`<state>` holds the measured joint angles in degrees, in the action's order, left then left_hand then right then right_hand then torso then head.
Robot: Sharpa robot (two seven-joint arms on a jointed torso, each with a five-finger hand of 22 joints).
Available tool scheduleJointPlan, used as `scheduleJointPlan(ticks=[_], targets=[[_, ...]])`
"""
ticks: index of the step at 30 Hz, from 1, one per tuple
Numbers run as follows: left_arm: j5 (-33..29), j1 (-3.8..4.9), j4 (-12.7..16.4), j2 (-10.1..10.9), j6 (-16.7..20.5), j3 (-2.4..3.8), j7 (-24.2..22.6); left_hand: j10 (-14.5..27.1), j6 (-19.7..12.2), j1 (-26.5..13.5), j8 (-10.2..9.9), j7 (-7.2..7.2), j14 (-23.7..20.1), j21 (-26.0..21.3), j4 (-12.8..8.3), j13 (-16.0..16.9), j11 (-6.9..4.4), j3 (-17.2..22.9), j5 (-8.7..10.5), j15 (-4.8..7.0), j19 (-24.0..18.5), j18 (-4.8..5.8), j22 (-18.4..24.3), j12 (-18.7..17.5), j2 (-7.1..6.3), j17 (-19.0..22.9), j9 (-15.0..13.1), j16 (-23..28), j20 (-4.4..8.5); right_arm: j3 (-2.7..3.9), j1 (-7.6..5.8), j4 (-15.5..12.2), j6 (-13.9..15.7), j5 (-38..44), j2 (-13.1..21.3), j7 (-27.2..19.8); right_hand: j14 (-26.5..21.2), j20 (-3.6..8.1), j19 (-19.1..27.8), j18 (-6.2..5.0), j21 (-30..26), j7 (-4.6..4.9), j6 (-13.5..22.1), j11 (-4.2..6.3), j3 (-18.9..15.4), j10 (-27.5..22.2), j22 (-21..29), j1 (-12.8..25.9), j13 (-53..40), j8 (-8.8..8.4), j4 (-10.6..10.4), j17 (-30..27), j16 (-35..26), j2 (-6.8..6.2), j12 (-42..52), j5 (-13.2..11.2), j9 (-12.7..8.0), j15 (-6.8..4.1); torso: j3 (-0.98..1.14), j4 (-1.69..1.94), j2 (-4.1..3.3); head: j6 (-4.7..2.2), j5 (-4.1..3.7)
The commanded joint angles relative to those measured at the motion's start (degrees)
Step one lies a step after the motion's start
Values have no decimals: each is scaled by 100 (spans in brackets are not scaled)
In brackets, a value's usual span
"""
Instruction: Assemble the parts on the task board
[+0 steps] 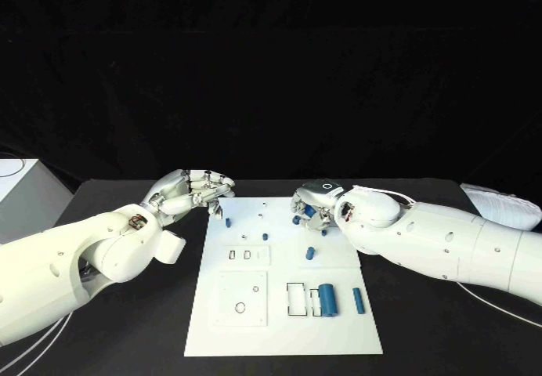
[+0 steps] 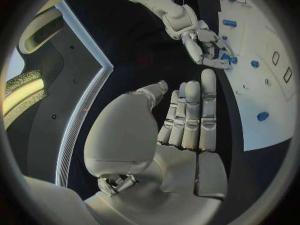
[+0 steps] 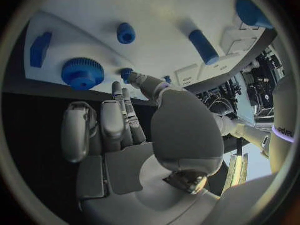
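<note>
Task board [image 1: 243,313], a white plate, lies in the middle of the black surface [image 1: 124,345], with blue parts scattered over it: a large cylinder [image 1: 327,299] and a slimmer rod [image 1: 358,300] side by side near its right edge, a short peg [image 1: 311,253] further up, and small studs [image 1: 265,235] toward its far end. The left hand [image 1: 192,192] hangs just off the board's far left corner, its fingers [image 2: 200,110] straight, pressed side by side and holding nothing. The right hand [image 1: 316,205] is at the board's far right part; its fingers [image 3: 119,117] are curled near a toothed blue wheel [image 3: 82,73], with nothing in them that I can make out
</note>
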<state>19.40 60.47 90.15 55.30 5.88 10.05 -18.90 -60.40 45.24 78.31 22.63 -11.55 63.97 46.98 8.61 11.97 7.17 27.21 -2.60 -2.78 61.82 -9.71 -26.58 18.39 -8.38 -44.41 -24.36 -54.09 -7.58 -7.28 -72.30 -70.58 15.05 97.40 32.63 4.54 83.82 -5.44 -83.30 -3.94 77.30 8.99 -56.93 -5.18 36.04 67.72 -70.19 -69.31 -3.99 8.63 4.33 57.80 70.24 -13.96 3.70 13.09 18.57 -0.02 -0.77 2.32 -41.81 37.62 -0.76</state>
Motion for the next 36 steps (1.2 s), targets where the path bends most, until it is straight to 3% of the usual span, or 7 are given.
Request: scheduleJointPlan(ticks=[1, 22, 36], targets=[[-32, 2, 18, 2, -120, 8, -8, 48, -57, -64, -38, -3, -32, 25, -8, -6, -5, 32, -22, 6, -50, -68, -10, -25, 8, 8, -8, 33, -8, -2, 1, 16, -156, 81, -13, 31, 131, -18, 21, -8, -27, -11, -45, 0, -13, -42, 11, -13, 2, 39, -41, -10, 23, 3, -16, -41, 11, 1, -8, 23, -27, 10, -15], [-39, 3, 47, 35, -174, 39, 48, 63, -70, -53, -42, -8, -41, 38, -18, -9, 0, 57, -22, 1, -68, -70, -19, -34, 16, 14, -13, 54, -15, -11, 7, 53, -135, 78, -50, 12, 105, -11, 7, -5, -34, -19, -161, 23, 12, 94, -5, -23, -41, 109, -122, -7, 86, 115, 25, -63, 90, -12, -9, 15, -30, 96, 1], [-39, 3, 28, 40, -232, 43, 115, 75, -84, 4, -46, -13, -41, 71, -73, -13, 3, 114, -22, 0, -93, -75, -39, -45, 21, 20, -24, 81, -22, -12, 9, 25, -22, 30, -69, 13, 93, -7, 10, -7, -49, -11, -144, 23, -14, 118, 8, 11, -50, 102, -152, -21, 94, 89, 14, -84, 106, -14, -14, 15, -38, 117, 6]])
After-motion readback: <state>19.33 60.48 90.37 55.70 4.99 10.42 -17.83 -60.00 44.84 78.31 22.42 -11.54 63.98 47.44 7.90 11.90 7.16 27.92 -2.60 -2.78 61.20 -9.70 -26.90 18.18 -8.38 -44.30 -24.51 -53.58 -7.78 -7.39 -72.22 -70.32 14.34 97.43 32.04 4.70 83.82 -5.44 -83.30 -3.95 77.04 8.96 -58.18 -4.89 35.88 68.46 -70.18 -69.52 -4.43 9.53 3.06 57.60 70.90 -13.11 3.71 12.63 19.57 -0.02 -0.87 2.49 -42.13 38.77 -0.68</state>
